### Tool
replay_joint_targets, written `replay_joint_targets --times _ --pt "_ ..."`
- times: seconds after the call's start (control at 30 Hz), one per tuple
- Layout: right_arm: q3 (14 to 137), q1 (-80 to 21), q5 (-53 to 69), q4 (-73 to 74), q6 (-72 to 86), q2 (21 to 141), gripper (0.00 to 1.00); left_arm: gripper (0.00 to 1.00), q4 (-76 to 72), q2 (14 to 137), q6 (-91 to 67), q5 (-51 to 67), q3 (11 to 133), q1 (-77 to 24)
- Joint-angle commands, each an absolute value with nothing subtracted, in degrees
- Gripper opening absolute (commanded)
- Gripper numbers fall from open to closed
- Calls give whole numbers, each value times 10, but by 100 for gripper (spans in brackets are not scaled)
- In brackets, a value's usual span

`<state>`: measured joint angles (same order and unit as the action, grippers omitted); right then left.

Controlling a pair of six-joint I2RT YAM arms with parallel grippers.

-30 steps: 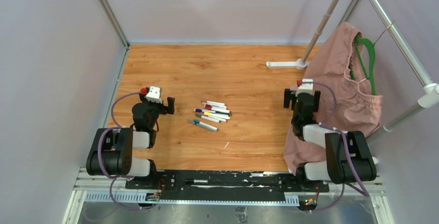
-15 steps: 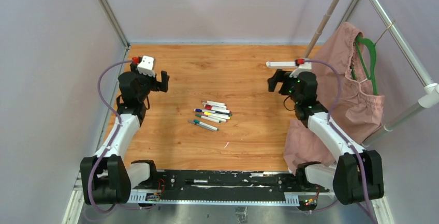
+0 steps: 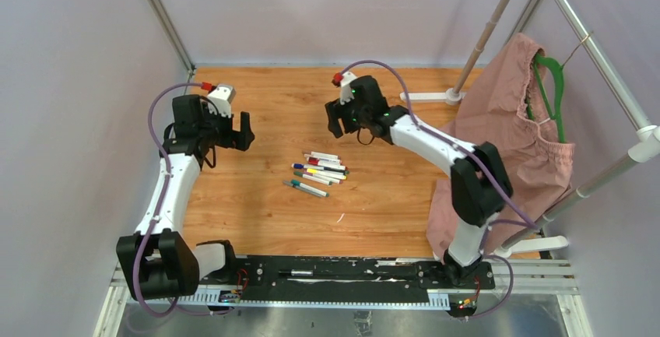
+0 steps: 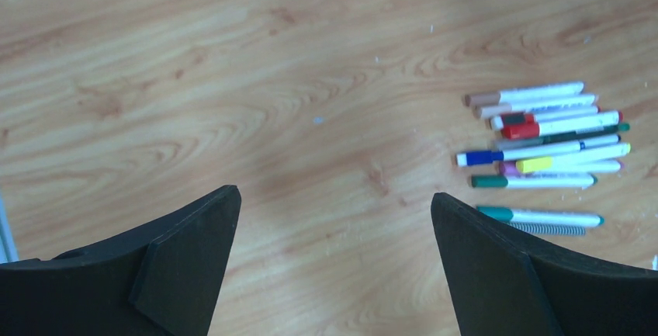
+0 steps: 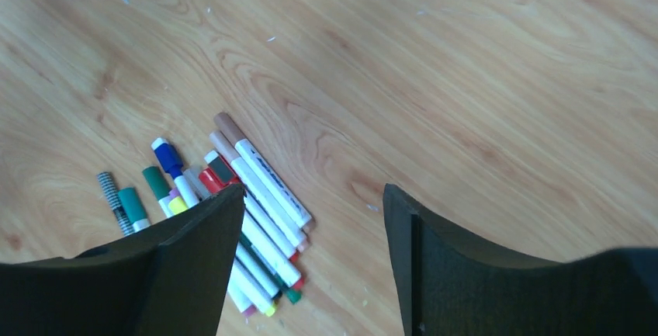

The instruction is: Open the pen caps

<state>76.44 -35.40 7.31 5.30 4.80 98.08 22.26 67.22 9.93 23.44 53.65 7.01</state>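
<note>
Above the far middle of the table, hanging the right gripper with jaws parted a moderate way and nothing between them, looking down on the pens lying just near of it. Out on the left, holding the left gripper spread wide and empty, well apart from the bunch, probably for steadying one of the pens at one end while pulling from the other. Leaving the pen caps all seated, mostly at the left ends of the pens mid-table, likely awaiting a first pick.
</note>
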Motion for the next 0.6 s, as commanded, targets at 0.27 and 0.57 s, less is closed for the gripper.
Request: replay_joint_targets --times 0.27,0.57 --pt "883 -403 131 179 -58 1174 65 100 334 648 154 241 550 73" --pt "900 -409 139 173 -50 1204 54 100 353 630 170 262 555 73"
